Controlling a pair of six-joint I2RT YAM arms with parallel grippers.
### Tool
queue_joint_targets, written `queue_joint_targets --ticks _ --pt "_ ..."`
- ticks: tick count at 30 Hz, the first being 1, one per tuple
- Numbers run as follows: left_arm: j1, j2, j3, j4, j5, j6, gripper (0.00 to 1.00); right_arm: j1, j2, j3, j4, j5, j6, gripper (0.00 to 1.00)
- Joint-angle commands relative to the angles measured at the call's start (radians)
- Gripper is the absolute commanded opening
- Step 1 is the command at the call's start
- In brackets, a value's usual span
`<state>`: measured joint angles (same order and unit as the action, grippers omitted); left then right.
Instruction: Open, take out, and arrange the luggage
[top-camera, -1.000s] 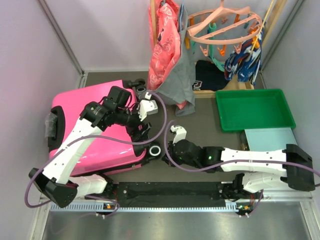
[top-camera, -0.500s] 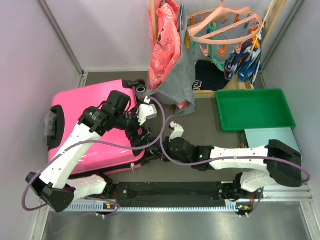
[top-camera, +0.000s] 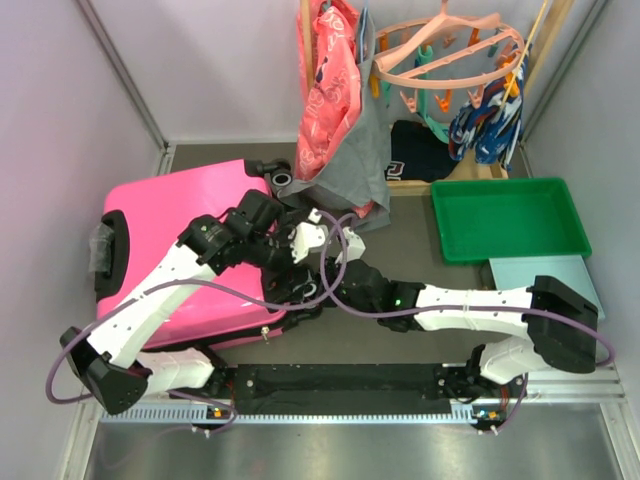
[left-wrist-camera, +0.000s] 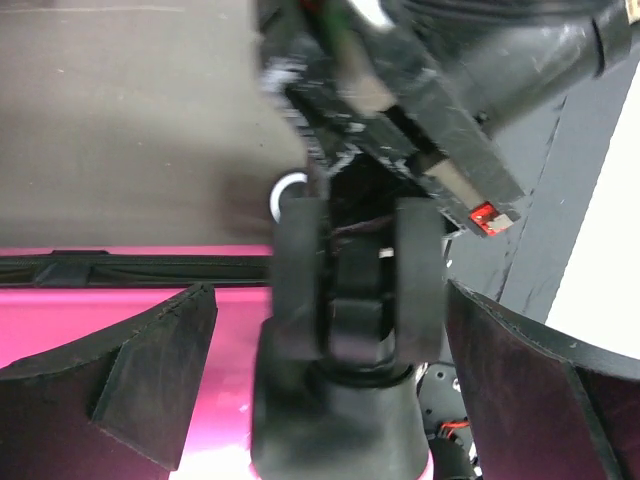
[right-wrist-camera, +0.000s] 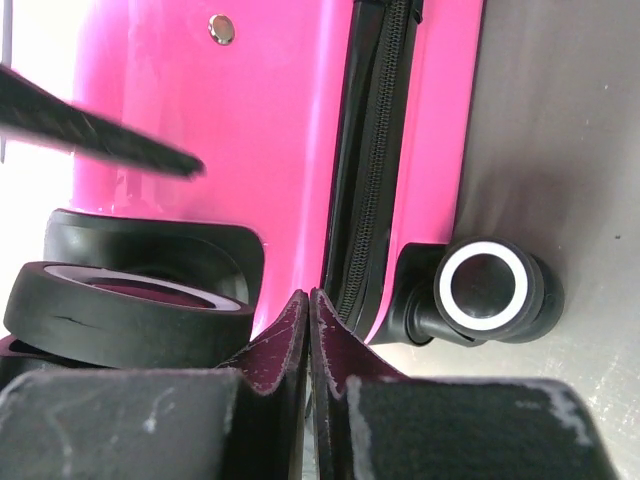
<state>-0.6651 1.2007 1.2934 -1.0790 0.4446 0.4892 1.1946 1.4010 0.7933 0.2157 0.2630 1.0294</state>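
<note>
Count: one luggage (top-camera: 150, 215), one green tray (top-camera: 505, 220), one pale teal box (top-camera: 540, 270), one peach clip hanger (top-camera: 450, 47).

From above I can't see the near right corner of the hot-pink hard-shell suitcase (top-camera: 170, 250); the white left arm (top-camera: 150, 290) and white right arm (top-camera: 460, 300) cross over it. My left wrist view blurs the black double caster wheel (left-wrist-camera: 355, 280). The right wrist frame crops the shell at top.

Bright, even light is falling from overhead, casting only soft shadows on the dark grey tabletop (top-camera: 420, 250). Glare is bleaching the left edge of the right wrist view beside the glossy hot-pink hard-shell suitcase (right-wrist-camera: 250, 130). The left wrist picture is smearing, perhaps from motion, softening the black twin wheel (left-wrist-camera: 355, 290).
</note>
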Motion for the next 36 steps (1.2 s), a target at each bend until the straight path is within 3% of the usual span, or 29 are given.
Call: queue_joint_targets --ticks 1,10,15,18,22,26,29,33,36 --pt "-0.077 -0.016 -0.048 0.034 -0.084 0.017 0.99 -0.003 -0.010 0.032 0.048 -0.008 -0.005 0.00" --pt "-0.128 -0.040 -0.112 0.068 -0.204 0.072 0.97 -0.003 -0.017 0.046 0.027 -0.004 -0.005 0.00" --pt "-0.129 -0.013 -0.140 0.061 -0.178 0.107 0.76 -0.004 -0.034 0.040 0.011 0.010 -0.008 0.00" --pt "-0.129 -0.003 -0.134 0.021 -0.156 0.130 0.59 -0.010 -0.045 0.035 0.014 0.002 -0.012 0.00" --pt "-0.129 0.028 -0.106 -0.033 -0.132 0.129 0.00 -0.036 -0.062 0.020 0.002 0.002 -0.022 0.00" --pt "-0.129 0.033 -0.071 0.007 -0.272 0.046 0.00 -0.056 -0.115 -0.035 0.004 0.034 -0.038 0.00" --pt "-0.129 -0.006 -0.094 0.170 -0.418 -0.030 0.00 -0.059 -0.180 -0.094 0.020 0.082 -0.119 0.01" --pt "-0.128 -0.029 -0.086 0.287 -0.564 -0.084 0.00 -0.056 -0.249 -0.227 0.187 0.087 -0.251 0.19" --pt "-0.126 -0.018 -0.091 0.356 -0.603 -0.090 0.00 -0.017 -0.252 -0.250 0.212 0.137 -0.376 0.26"
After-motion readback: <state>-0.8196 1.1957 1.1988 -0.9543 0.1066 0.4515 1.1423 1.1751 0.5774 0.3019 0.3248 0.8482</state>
